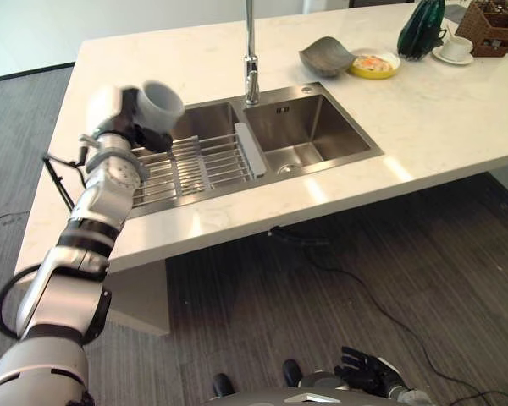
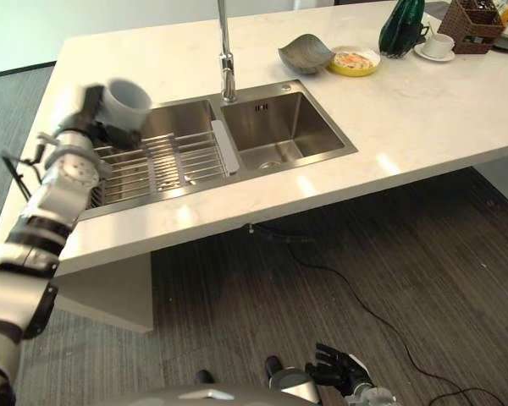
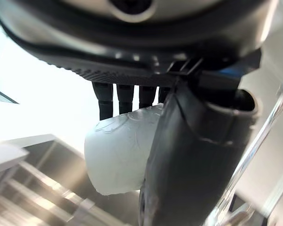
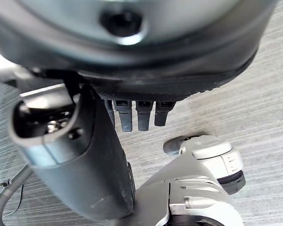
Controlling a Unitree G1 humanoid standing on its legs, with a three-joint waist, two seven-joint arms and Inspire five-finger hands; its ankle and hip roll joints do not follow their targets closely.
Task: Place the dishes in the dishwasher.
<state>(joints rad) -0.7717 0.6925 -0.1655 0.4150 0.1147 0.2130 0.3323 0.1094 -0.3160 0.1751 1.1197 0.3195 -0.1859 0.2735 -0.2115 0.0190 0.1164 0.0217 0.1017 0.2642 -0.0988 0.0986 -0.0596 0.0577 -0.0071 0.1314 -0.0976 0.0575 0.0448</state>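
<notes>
Fingers and thumb of the left hand (image 1: 144, 135) curl round a white cup (image 1: 159, 105), held above the wire rack (image 1: 199, 165) in the left sink basin (image 1: 205, 120), mouth tilted up and away from the robot. Right hand (image 1: 364, 370) hangs low by the floor, fingers relaxed, holding nothing. Left hand alone carries the cup; no dishwasher is visible to aim for.

Silver-grey arms with black joint bands; dark, seemingly ribbed hands (image 1: 368, 370).
</notes>
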